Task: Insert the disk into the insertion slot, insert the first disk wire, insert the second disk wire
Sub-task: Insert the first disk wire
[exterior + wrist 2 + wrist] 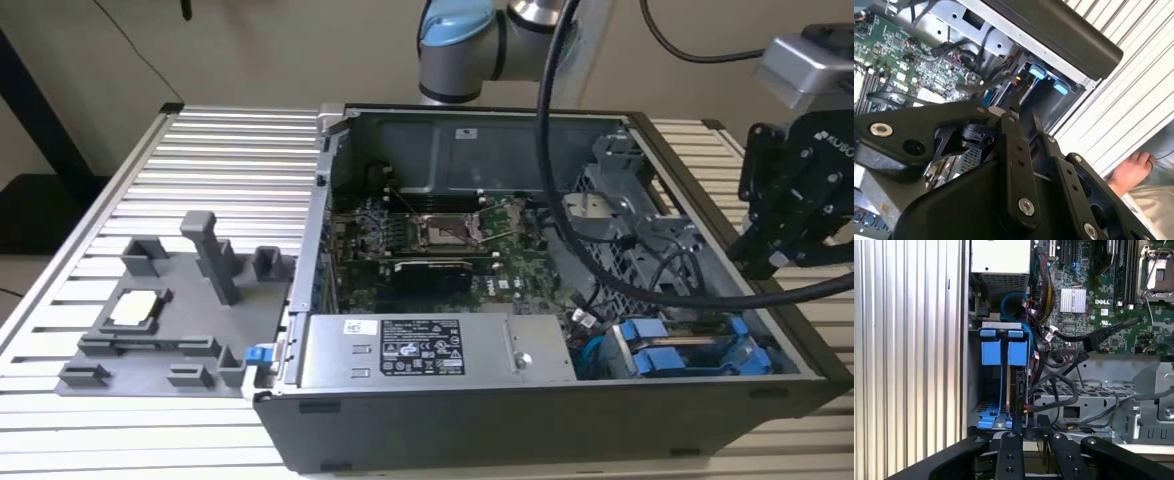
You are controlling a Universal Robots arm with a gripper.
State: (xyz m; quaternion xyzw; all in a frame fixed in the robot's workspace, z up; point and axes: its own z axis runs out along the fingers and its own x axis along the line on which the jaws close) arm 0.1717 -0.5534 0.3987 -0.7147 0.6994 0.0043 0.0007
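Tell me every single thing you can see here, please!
Table: one, silver slats, under everything.
Computer case: one, dark grey, open, on the table.
Circuit board: one, green, inside the case.
Grey box: one, white sticker, inside the case.
Insertion slot: one, grey metal, case corner.
Disk: one, blue-framed, in the slot.
Wires: several, black, beside the slot.
Holder tray: one, grey, exterior view's left.
Hand: one, a person's, beside the table.
Arm: one, grey-blue, behind the case.
Gripper: one, black, near the slot.
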